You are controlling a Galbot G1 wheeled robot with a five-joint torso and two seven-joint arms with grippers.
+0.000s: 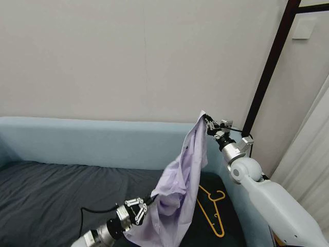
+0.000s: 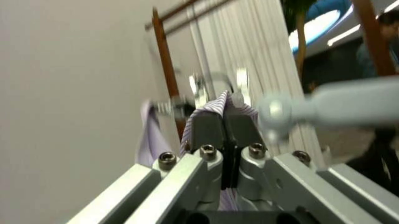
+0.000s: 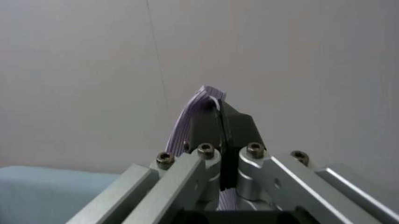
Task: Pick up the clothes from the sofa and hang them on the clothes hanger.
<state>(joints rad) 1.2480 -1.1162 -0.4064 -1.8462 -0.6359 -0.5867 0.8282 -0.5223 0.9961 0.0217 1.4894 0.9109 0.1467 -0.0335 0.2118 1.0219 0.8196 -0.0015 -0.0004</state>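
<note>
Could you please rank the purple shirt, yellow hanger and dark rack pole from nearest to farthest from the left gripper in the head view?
1. Purple shirt: pinched in the left gripper; the right gripper holds its top up.
2. Yellow hanger: on the sofa seat, right of the left gripper.
3. Dark rack pole: upright past the sofa's right end.

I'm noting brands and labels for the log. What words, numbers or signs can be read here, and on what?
None can be read.
The striped lilac shirt, clamped by the left gripper and the right gripper, shows no tag or print.
The yellow hanger on the sofa is plain.
The wall plate is blank.
The grippers' metal carries bolts, no markings.
</note>
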